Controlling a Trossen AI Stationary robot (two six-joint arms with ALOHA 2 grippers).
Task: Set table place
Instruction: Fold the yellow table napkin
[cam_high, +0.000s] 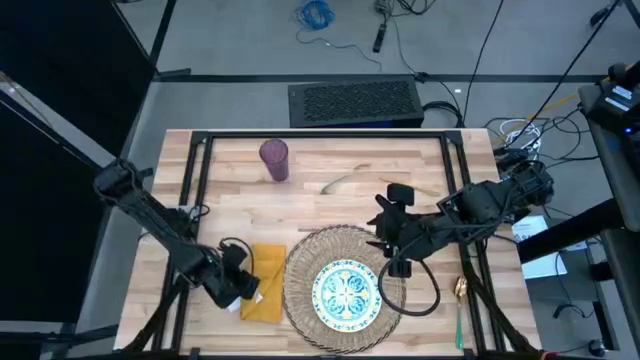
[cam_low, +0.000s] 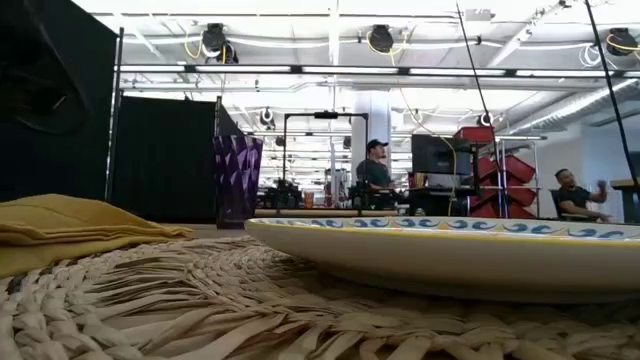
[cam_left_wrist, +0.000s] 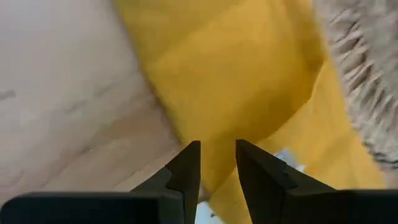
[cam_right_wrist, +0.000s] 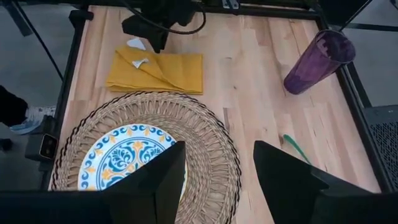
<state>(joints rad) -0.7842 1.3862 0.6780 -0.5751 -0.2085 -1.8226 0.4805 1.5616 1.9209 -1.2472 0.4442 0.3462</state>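
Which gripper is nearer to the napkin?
Left. The left gripper is at the napkin's edge, fingers nearly closed over it. The right gripper hovers over the mat, farther off.

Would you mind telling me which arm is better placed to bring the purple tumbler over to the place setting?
The right. Its open gripper hovers by the mat's far edge, with bare table between it and the tumbler. The left gripper is down at the yellow napkin, at the near edge.
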